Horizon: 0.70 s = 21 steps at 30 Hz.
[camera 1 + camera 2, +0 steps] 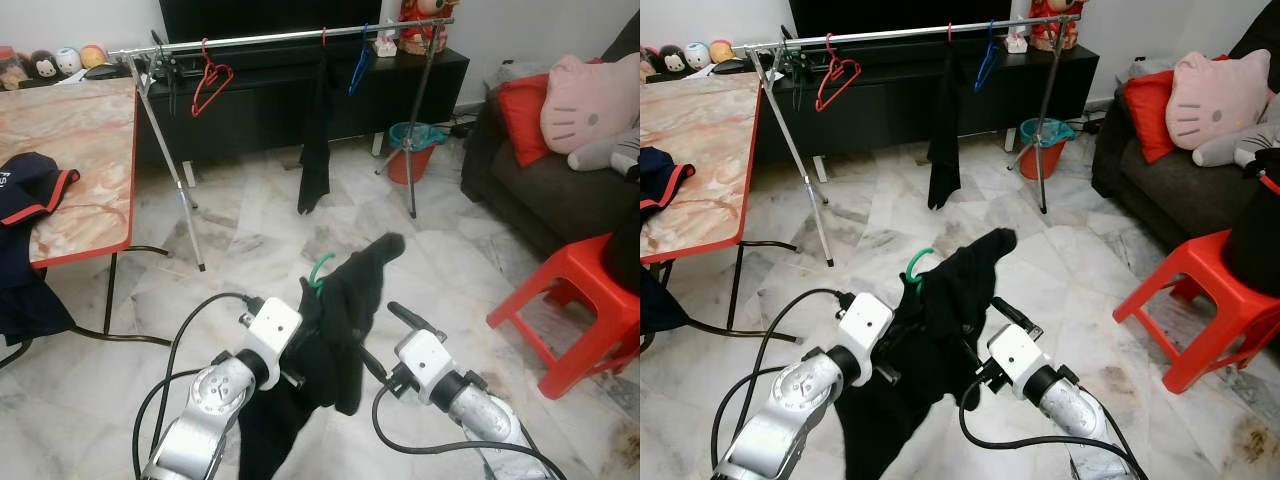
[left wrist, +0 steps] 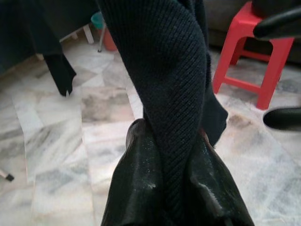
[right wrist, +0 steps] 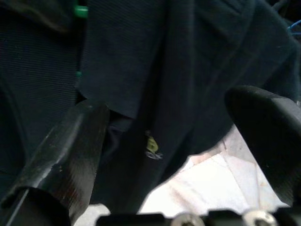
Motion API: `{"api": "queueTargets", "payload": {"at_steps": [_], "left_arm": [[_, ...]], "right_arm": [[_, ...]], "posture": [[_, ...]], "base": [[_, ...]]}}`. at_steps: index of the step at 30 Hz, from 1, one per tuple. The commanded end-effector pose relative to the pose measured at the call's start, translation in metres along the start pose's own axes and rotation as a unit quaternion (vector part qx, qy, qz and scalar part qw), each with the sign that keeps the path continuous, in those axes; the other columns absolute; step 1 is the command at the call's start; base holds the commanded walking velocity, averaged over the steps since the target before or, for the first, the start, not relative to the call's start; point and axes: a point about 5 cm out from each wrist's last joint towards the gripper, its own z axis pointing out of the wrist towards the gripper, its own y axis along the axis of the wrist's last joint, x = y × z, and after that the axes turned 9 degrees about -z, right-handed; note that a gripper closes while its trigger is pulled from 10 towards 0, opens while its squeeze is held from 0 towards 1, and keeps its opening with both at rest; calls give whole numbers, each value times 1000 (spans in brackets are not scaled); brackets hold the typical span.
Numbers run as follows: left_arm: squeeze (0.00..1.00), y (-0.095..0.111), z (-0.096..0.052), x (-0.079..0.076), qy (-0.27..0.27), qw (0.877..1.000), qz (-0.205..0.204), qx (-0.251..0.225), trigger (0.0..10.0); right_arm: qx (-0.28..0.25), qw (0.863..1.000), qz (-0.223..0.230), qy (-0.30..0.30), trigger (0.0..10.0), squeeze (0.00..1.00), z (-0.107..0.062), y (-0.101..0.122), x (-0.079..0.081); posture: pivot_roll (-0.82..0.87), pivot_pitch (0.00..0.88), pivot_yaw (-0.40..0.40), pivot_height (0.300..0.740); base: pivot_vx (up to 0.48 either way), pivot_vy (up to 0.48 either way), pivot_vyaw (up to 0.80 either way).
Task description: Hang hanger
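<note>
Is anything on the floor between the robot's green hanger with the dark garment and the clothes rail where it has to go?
Nothing visible does. The left gripper holds the dark garment on the green hanger, and bare marble floor runs to the clothes rail. The red stool stands off to the right.

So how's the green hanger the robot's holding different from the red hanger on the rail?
The green hanger is almost wholly covered by a black garment, with its hook poking out; the red hanger is bare. The green one is carried low over the floor, the garment pinched in the left gripper, while the red one hangs from the drying rail. Both have curved hooks.
</note>
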Motion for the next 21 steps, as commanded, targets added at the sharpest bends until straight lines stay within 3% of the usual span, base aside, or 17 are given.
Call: {"api": "queueTargets", "payload": {"at_steps": [1, 8, 12, 13, 18, 21], "left_arm": [[0, 15, 4, 0, -8, 1000, -1, -26, 10000], [0, 22, 8, 5, -9, 999, -22, -31, 10000], [0, 22, 9, 5, -13, 999, -20, -28, 10000], [0, 23, 9, 4, -20, 999, -25, -29, 10000], [0, 25, 9, 1, -32, 999, -26, -29, 10000], [0, 25, 7, -4, -53, 998, -35, -26, 10000]], "right_arm": [[-2, 1000, 5, 15, 10000, 1000, -2, 3, 2], [32, 999, 0, 42, 10000, 1000, -14, -6, 4], [48, 997, -26, 47, 10000, 1000, -16, -8, 2], [52, 998, -31, 33, 10000, 0, -14, -8, -1], [51, 998, -30, 9, 10000, 0, -8, -4, -7], [29, 999, -20, 29, 10000, 0, -2, 4, -1]], "posture": [[35, 0, -43, 740], [30, 0, -48, 740], [29, 0, -50, 740], [31, 0, -52, 740], [36, 0, -57, 740], [37, 0, -57, 740]], "base": [[0, 0, 0], [0, 0, 0], [0, 0, 0], [0, 0, 0], [0, 0, 0], [0, 0, 0]]}}
